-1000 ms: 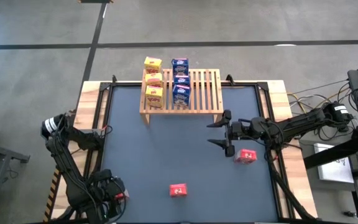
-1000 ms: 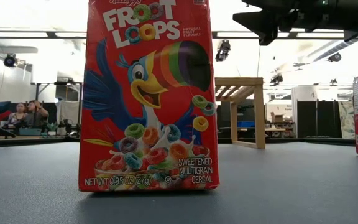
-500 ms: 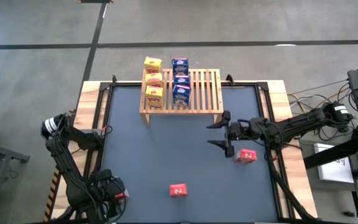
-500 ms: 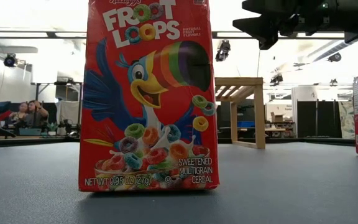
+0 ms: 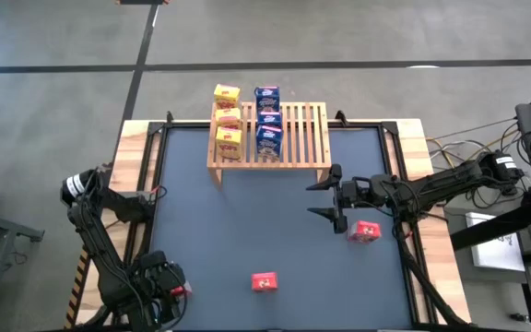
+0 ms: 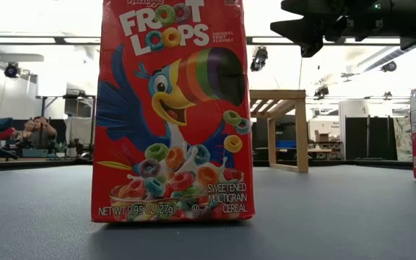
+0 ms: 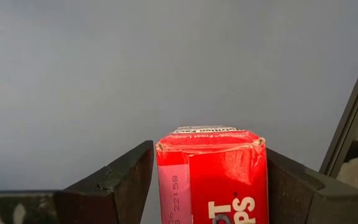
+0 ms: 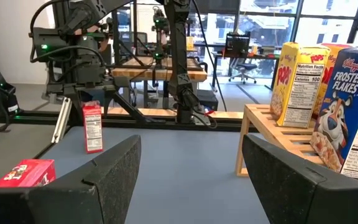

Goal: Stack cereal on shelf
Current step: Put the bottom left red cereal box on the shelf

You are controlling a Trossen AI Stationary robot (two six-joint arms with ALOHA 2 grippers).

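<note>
The wooden slatted shelf (image 5: 293,134) stands at the table's far edge. On its left half stand three yellow cereal boxes (image 5: 229,118) and three blue ones (image 5: 268,118), in two rows. One red box (image 5: 264,282) stands upright near the front edge, and it fills the low view (image 6: 172,108). Another red box (image 5: 365,231) sits on the mat at the right. My right gripper (image 5: 314,199) hovers open beside that box, level and pointing to the table's left. My left gripper (image 5: 169,290), at the near left corner, is shut on a third red box (image 7: 211,177). My left gripper pinches the red box between its two fingers, one on each broad face (image 7: 161,174). The fingers point steeply down and run along the box, whose flap end (image 7: 209,133) faces the wrist. Whether the other end rests on the mat I cannot tell.
The shelf's right half (image 5: 310,129) has bare slats. Bare dark mat (image 5: 238,212) lies between the shelf and the front red box. A raised frame edges the table (image 5: 155,184). People sit at desks in the room beyond (image 6: 31,133).
</note>
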